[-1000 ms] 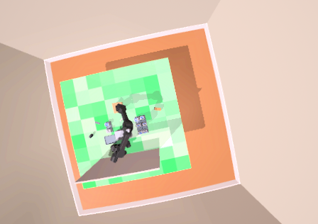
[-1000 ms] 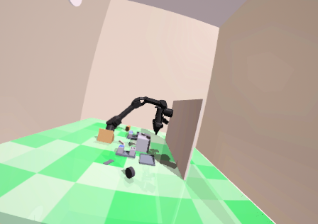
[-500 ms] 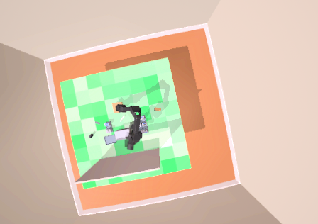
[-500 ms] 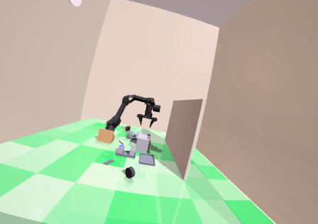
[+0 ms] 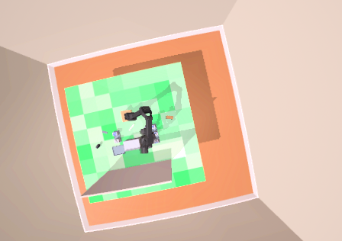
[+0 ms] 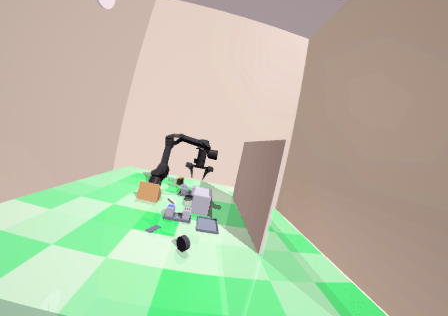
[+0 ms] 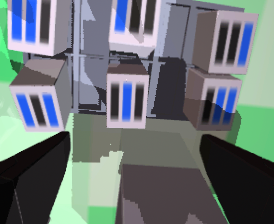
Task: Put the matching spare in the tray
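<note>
My gripper point(image 6: 198, 178) point(image 7: 137, 140) is open and empty, above the near side of the spares' rack point(image 7: 178, 31). The near row holds spares striped blue-black-blue point(image 7: 38, 107), black-blue-black point(image 7: 127, 101) and black-blue-blue point(image 7: 219, 105). The far row holds blue-blue-black point(image 7: 31, 25), blue-black-black point(image 7: 134, 22) and black-black-blue point(image 7: 233, 42). The black-blue-black spare is roughly midway between my fingers, beyond their tips. A pale box point(image 5: 131, 144) point(image 6: 202, 201), seemingly the mounted unit, stands beside the empty tray point(image 5: 118, 150) point(image 6: 207, 225); its code is not readable now.
A tall brown panel point(image 5: 141, 175) point(image 6: 257, 190) stands beyond the pale box and tray. A small grey holder with blocks point(image 6: 177, 218), an orange box point(image 6: 149, 192) and a black cylinder point(image 5: 98, 146) point(image 6: 183, 243) are also on the floor. A brownish shape point(image 7: 163, 192) is low in the wrist view.
</note>
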Robot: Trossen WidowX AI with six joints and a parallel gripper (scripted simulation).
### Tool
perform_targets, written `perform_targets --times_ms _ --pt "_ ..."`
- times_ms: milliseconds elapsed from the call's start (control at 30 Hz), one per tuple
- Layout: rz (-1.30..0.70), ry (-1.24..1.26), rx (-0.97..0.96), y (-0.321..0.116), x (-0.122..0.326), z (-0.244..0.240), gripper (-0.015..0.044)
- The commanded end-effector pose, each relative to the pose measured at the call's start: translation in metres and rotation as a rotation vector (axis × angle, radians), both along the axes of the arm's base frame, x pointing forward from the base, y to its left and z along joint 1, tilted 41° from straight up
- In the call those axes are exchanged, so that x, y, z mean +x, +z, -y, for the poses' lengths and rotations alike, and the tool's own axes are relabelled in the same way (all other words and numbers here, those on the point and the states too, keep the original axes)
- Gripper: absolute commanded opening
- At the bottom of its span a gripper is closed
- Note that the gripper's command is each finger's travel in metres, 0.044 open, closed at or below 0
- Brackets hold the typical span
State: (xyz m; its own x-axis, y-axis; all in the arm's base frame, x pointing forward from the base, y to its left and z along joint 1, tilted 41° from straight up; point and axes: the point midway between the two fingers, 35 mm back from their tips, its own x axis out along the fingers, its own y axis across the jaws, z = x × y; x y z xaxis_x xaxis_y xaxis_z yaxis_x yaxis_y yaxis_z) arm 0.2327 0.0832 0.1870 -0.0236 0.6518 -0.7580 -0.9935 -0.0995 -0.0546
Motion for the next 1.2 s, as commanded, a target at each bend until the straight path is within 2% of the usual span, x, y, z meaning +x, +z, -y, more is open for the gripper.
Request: perform_targets --times_ms 0,1167 --pt "-0.001 0.006 0.005 -0.016 -0.004 -0.015 0.0300" --pt "0.001 0.006 0.002 -0.053 -0.001 -0.041 0.0300"
